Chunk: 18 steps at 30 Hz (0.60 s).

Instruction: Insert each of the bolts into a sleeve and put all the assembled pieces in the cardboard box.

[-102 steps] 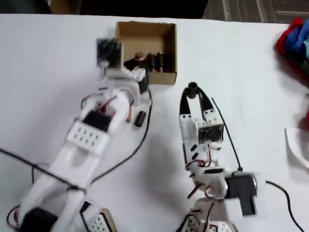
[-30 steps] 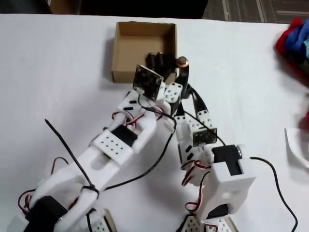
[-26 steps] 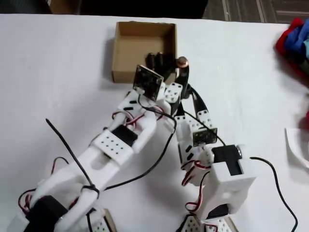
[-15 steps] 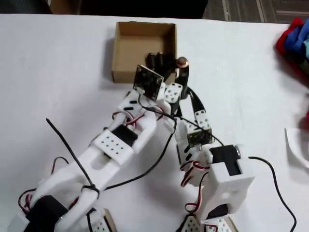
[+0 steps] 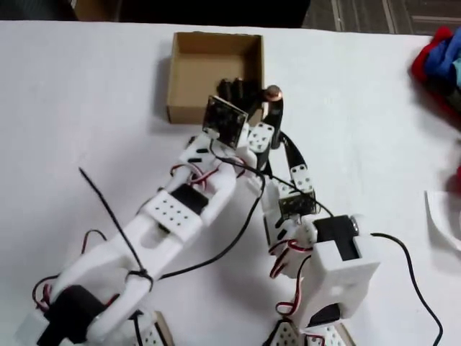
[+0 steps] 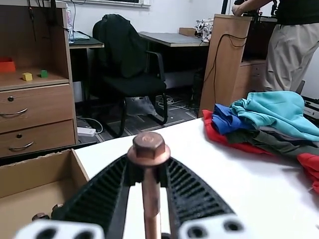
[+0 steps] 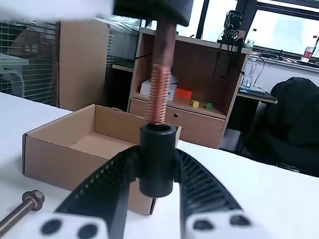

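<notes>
High view: both arms meet just beside the near right corner of the cardboard box [image 5: 209, 61] on the white table [image 5: 360, 108]. The copper head of a bolt [image 5: 272, 92] sticks up there, right next to the box wall. Some dark pieces [image 5: 234, 90] lie inside the box against that same corner.

In the left wrist view, the left gripper [image 6: 148, 169] is pinching the bolt just under its hex head, one ribbed black finger [image 6: 107, 191] on each side, and the shaft hangs straight down between them.

In the right wrist view, the right gripper [image 7: 158, 169] is clamped on a black sleeve [image 7: 158, 149] that stands upright. The bolt comes down from above, and its threaded end sits at the mouth of the sleeve; I can't tell how far in it goes. The box stands behind the sleeve, open side up. A second bolt [image 7: 22, 208] lies flat on the table in front of the box.

A heap of clothes [image 5: 439, 58] sits at the table's far right edge, well apart from the arms.
</notes>
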Available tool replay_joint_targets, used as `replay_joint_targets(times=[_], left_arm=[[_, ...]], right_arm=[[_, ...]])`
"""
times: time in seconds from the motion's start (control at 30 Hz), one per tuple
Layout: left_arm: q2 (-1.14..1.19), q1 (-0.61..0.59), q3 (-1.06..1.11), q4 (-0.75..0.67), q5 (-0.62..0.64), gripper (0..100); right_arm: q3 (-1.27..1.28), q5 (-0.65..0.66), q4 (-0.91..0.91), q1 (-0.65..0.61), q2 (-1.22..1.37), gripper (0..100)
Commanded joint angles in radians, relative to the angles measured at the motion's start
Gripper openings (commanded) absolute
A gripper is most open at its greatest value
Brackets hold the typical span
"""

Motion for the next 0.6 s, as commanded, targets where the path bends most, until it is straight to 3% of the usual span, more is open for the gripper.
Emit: replay_joint_targets(times=[0.0, 0.57], left_arm=[[0.031, 0.029, -0.044, -0.015, -0.005, 2], [-0.049, 0.032, -0.021, -0.011, 0.0, 2]], right_arm=[[0.0, 0.011, -0.033, -0.01, -0.01, 1.9], [-0.002, 0.011, -0.031, -0.004, -0.01, 1.9]])
